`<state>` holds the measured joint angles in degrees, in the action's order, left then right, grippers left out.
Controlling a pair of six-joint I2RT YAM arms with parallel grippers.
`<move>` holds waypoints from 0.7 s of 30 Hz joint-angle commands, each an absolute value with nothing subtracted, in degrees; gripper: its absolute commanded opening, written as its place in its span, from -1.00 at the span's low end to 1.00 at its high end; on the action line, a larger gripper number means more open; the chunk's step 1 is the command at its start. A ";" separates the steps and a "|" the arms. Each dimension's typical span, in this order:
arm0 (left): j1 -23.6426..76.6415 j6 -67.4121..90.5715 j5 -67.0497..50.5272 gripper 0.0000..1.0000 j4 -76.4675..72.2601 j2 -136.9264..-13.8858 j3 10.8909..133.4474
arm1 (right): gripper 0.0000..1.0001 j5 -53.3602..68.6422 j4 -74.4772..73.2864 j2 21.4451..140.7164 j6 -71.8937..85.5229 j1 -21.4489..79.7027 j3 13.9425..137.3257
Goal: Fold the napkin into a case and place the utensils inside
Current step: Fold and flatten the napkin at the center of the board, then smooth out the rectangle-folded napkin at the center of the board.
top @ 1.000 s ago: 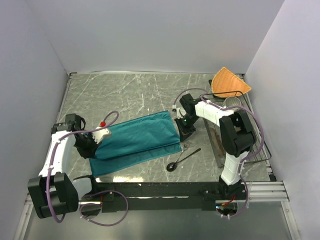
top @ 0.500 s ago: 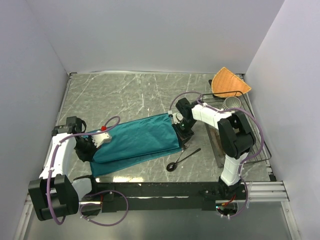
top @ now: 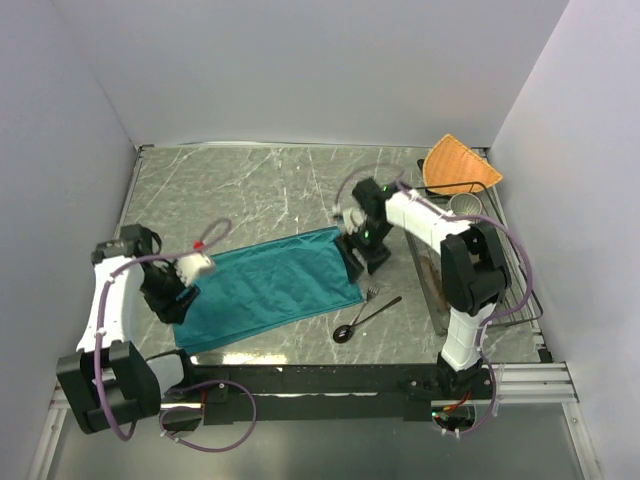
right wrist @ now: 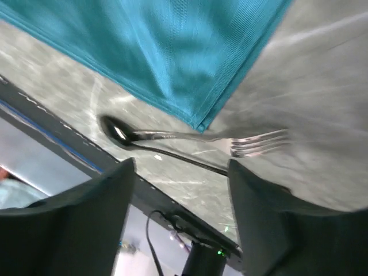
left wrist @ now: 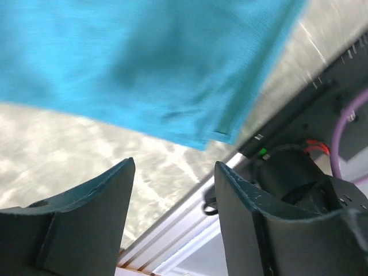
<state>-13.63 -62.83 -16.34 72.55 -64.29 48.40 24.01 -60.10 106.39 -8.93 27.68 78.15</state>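
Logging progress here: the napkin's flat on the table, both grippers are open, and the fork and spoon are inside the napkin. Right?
Not quite. The fork and spoon lie on the bare table beside a corner of the napkin, not inside it; the right wrist view shows this. The rest holds.

**Soft weave, stone-look top, matt black plastic**

The napkin (top: 270, 285) is teal cloth with a fine ribbed weave and a faint sheen. Its stitched hem shows at the corner in the right wrist view. The table (top: 250, 185) beneath it looks like grey marble: smooth, veined in white and lightly reflective. The fork (right wrist: 260, 142) is bright polished metal. The spoon (right wrist: 119, 133) has a glossy dark bowl and a slim shiny handle. The fingers of the left gripper (left wrist: 174, 172) and the right gripper (right wrist: 181, 167) look like matt dark plastic, slightly grainy. At the upper right of the top view, the orange cloth (top: 460, 165) has a coarser, visibly woven surface.
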 commanded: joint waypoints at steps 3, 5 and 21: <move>-20.56 -54.09 -24.61 0.28 65.67 -72.76 60.19 | 0.59 25.31 -60.22 112.22 -12.31 23.55 98.41; -21.96 -51.08 -25.84 0.26 61.55 -77.85 63.70 | 0.59 25.40 -57.50 115.83 -11.87 23.56 104.31; -22.24 -47.72 -22.94 0.17 54.41 -102.64 75.68 | 0.56 27.87 -44.56 128.14 -27.94 26.97 115.14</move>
